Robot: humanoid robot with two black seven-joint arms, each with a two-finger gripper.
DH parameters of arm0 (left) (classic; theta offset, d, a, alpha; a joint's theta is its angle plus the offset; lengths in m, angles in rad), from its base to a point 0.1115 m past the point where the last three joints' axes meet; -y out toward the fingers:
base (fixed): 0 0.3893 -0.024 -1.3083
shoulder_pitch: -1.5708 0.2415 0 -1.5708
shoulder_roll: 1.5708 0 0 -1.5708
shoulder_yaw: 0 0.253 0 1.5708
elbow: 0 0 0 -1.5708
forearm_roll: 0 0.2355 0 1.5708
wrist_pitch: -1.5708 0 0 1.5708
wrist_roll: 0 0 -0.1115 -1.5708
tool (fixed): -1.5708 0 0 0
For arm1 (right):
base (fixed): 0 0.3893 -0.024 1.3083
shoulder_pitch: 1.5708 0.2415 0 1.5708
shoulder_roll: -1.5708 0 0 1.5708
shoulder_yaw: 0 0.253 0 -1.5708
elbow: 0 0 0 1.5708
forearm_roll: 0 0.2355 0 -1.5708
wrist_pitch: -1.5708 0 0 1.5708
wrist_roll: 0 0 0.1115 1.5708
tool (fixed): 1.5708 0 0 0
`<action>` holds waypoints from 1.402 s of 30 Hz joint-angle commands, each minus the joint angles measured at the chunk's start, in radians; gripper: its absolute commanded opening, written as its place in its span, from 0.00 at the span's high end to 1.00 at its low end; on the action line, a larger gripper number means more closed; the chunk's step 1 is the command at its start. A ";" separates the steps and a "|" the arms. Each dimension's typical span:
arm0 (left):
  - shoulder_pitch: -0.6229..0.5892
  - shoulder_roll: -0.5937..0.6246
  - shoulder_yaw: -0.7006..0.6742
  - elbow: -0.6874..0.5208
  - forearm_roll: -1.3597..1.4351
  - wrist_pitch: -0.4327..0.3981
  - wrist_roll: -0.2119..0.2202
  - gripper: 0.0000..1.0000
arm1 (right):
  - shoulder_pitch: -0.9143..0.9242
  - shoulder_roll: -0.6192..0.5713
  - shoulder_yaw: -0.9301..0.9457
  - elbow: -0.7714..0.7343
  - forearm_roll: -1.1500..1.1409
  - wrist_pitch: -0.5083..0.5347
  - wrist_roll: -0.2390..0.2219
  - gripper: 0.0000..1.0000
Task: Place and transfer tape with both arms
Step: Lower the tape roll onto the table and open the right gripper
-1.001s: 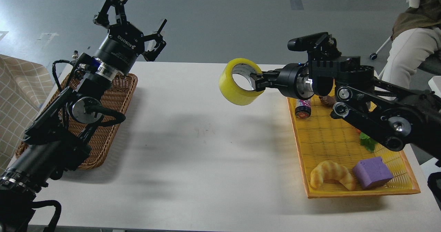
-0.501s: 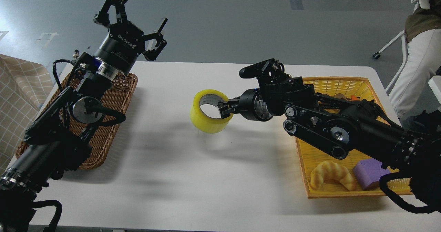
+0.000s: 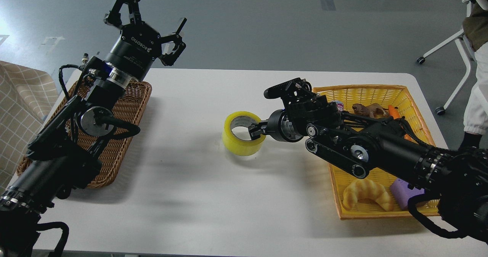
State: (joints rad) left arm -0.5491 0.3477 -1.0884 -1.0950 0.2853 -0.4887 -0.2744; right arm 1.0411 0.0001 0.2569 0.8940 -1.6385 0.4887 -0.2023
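Note:
The tape (image 3: pixel 238 140), a yellowish roll with a pale core, sits low at the middle of the white table (image 3: pixel 213 203), at or just above its surface. My right gripper (image 3: pixel 256 130) reaches in from the right and is shut on the roll's right wall, one finger inside the core. My left gripper (image 3: pixel 146 20) is raised high above the far left of the table, fingers spread open and empty, well away from the tape.
A brown wicker basket (image 3: pixel 126 112) lies under my left arm at the table's left. A yellow tray (image 3: pixel 366 97) at the right holds a croissant (image 3: pixel 366 194), a purple block (image 3: pixel 404 190) and small items. A person (image 3: pixel 476 70) stands at far right.
My right gripper has carried the tape from high near the tray down and leftward to the table's middle, then slightly right. My left arm has barely moved.

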 commanded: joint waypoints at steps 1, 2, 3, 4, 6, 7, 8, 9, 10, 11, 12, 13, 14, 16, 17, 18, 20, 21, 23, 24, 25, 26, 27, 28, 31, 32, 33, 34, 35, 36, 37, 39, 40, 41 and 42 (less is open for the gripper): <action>0.000 -0.001 -0.001 0.000 0.000 0.000 -0.002 0.02 | 0.002 0.000 -0.002 -0.023 0.000 0.000 0.000 1.00; 0.000 -0.001 -0.001 -0.002 0.000 0.000 -0.002 0.02 | 0.002 0.000 -0.002 -0.032 0.000 0.000 0.000 1.00; 0.000 -0.001 -0.001 -0.002 0.000 0.000 -0.002 0.02 | 0.002 0.000 -0.002 -0.036 0.000 0.000 0.000 1.00; 0.000 -0.002 -0.001 -0.002 0.000 0.000 -0.002 0.02 | 0.002 0.000 -0.002 -0.040 0.000 0.000 0.000 1.00; 0.001 -0.001 -0.001 -0.005 0.000 0.000 -0.002 0.02 | 0.002 0.000 -0.002 -0.044 0.002 0.000 0.001 1.00; 0.002 -0.002 -0.001 -0.005 0.000 0.000 -0.002 0.02 | 0.000 0.000 -0.002 -0.044 0.002 0.000 0.000 1.00; 0.002 -0.003 -0.001 -0.005 0.000 0.000 -0.002 0.02 | -0.001 0.000 -0.002 -0.044 0.002 0.000 0.001 1.00; 0.002 -0.003 -0.001 -0.005 0.000 0.000 -0.002 0.02 | -0.003 0.000 -0.002 -0.044 0.002 0.000 0.001 1.00; 0.002 -0.003 -0.001 -0.005 0.000 0.000 -0.002 0.02 | -0.003 0.000 -0.002 -0.044 0.003 0.000 0.001 1.00; 0.000 -0.004 -0.001 -0.005 0.000 0.000 -0.002 0.02 | -0.004 0.000 -0.001 -0.043 0.005 0.000 0.001 1.00; 0.001 -0.004 0.001 -0.006 0.000 0.000 -0.002 0.02 | -0.004 0.000 -0.001 -0.043 0.005 0.000 0.001 1.00; 0.000 -0.004 0.001 -0.006 0.000 0.000 -0.002 0.02 | -0.004 0.000 -0.001 -0.043 0.005 0.000 0.001 1.00; 0.000 -0.006 0.001 -0.006 0.000 0.000 -0.002 0.02 | -0.006 0.000 0.001 -0.043 0.005 0.000 0.001 1.00; 0.000 -0.006 0.001 -0.006 0.000 0.000 -0.002 0.02 | -0.009 0.000 0.001 -0.043 0.006 0.000 0.001 1.00; 0.000 -0.006 0.001 -0.006 0.000 0.000 -0.002 0.02 | -0.009 0.000 0.001 -0.043 0.006 0.000 0.001 1.00; 0.000 -0.006 0.001 -0.006 0.000 0.000 -0.002 0.02 | -0.009 0.000 0.001 -0.043 0.006 0.000 0.001 1.00; 0.000 -0.004 0.001 -0.006 0.000 0.000 -0.002 0.02 | -0.010 0.000 0.001 -0.043 0.006 0.000 0.001 1.00; 0.000 -0.004 0.001 -0.006 0.000 0.000 -0.002 0.02 | -0.010 0.000 0.001 -0.043 0.008 0.000 0.001 1.00; 0.002 -0.001 0.001 -0.006 0.000 0.000 -0.002 0.02 | -0.010 0.000 -0.001 -0.043 0.008 0.000 0.003 1.00; 0.002 -0.001 0.001 -0.006 0.000 0.000 -0.002 0.02 | -0.010 0.000 -0.001 -0.043 0.008 0.000 0.003 1.00; 0.002 -0.001 0.001 -0.006 0.000 0.000 -0.002 0.02 | -0.012 0.000 -0.001 -0.043 0.009 0.000 0.003 1.00; 0.002 -0.002 0.001 -0.006 0.000 0.000 -0.002 0.02 | -0.016 0.000 -0.001 -0.043 0.009 0.000 0.003 0.99; 0.002 -0.003 0.001 -0.006 0.000 0.000 -0.002 0.02 | -0.019 0.000 -0.001 -0.043 0.008 0.000 0.003 0.98; 0.002 -0.003 0.001 -0.006 0.000 0.000 -0.002 0.02 | -0.021 0.000 -0.001 -0.043 0.008 0.000 0.003 0.98; 0.002 -0.004 0.001 -0.006 0.000 0.000 -0.002 0.02 | -0.029 0.000 -0.001 -0.043 0.008 0.000 0.003 0.96; 0.002 -0.006 0.001 -0.006 0.000 0.000 -0.002 0.02 | -0.030 0.000 -0.001 -0.043 0.006 0.000 0.003 0.92; 0.002 -0.006 0.001 -0.006 0.000 0.000 -0.002 0.02 | -0.032 0.000 -0.001 -0.041 0.006 0.000 0.003 0.92; 0.002 -0.006 0.001 -0.006 0.000 0.000 -0.002 0.02 | -0.032 0.000 -0.001 -0.043 0.006 0.000 0.003 0.92; 0.002 -0.006 0.001 -0.006 0.000 0.000 -0.002 0.02 | -0.032 0.000 -0.001 -0.043 0.006 0.000 0.003 0.92; 0.002 -0.006 0.001 -0.006 0.000 0.000 0.000 0.02 | -0.032 0.000 -0.001 -0.043 0.006 0.000 0.003 0.91; 0.002 -0.007 0.001 -0.006 0.000 0.000 -0.002 0.02 | -0.036 0.000 -0.001 -0.043 0.006 0.000 0.003 0.90; 0.002 -0.007 0.001 -0.006 0.000 0.000 0.000 0.02 | -0.036 0.000 -0.001 -0.043 0.005 0.000 0.003 0.87; 0.002 -0.007 0.001 -0.006 0.000 0.000 -0.002 0.02 | -0.039 0.000 -0.001 -0.043 0.005 0.000 0.003 0.87; 0.002 -0.007 0.001 -0.006 0.000 0.000 -0.002 0.02 | -0.041 0.000 -0.002 -0.043 0.005 0.000 0.003 0.85; 0.002 -0.007 0.001 -0.006 0.000 0.000 -0.002 0.02 | -0.041 0.000 -0.002 -0.043 0.005 0.000 0.003 0.85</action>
State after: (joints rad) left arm -0.5476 0.3407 -1.0876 -1.1015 0.2853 -0.4887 -0.2761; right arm 1.0033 -0.0001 0.2560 0.8515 -1.6335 0.4887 -0.1994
